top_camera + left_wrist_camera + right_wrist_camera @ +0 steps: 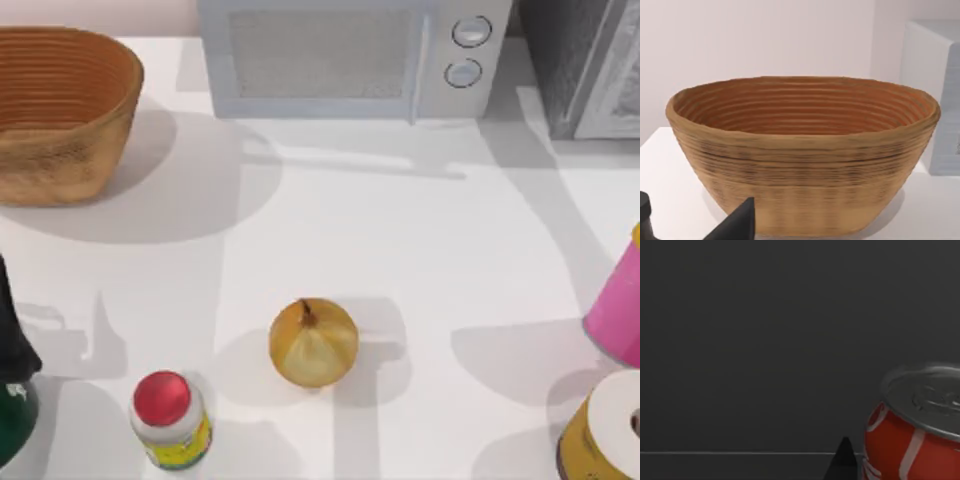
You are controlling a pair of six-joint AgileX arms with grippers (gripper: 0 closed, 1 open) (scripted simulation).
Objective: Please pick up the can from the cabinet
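The red can (912,432) stood upright in the right wrist view, its long axis vertical and its silver lid with the pull tab facing up, against a dark grey wall inside a dim enclosure that looked like the cabinet interior, with a thin pale line marking the edge of the shelf under it. White curved stripes ran across the red side, but no writing on it could be read. One dark fingertip (842,460) of the right pincer stood just beside the can, on its left in that picture; whether the right pincer was wide or narrow could not be told. In the top view the grey cabinet (580,65) sat at the far right corner of the white surface (400,230), beside a white microwave (350,55) with two round dials. A woven basket (55,110) stood at the far left, and the left wrist view faced it closely, with dark finger tips (740,222) of the left pincer low before it; its spread could not be told either. Nearer lay an onion (313,342) at the middle, a red-capped bottle (170,420) with a yellow label, unreadable, a dark green bottle (12,390) at the near left edge, a pink container (618,310) and a yellow-sided roll (605,430) at the near right.
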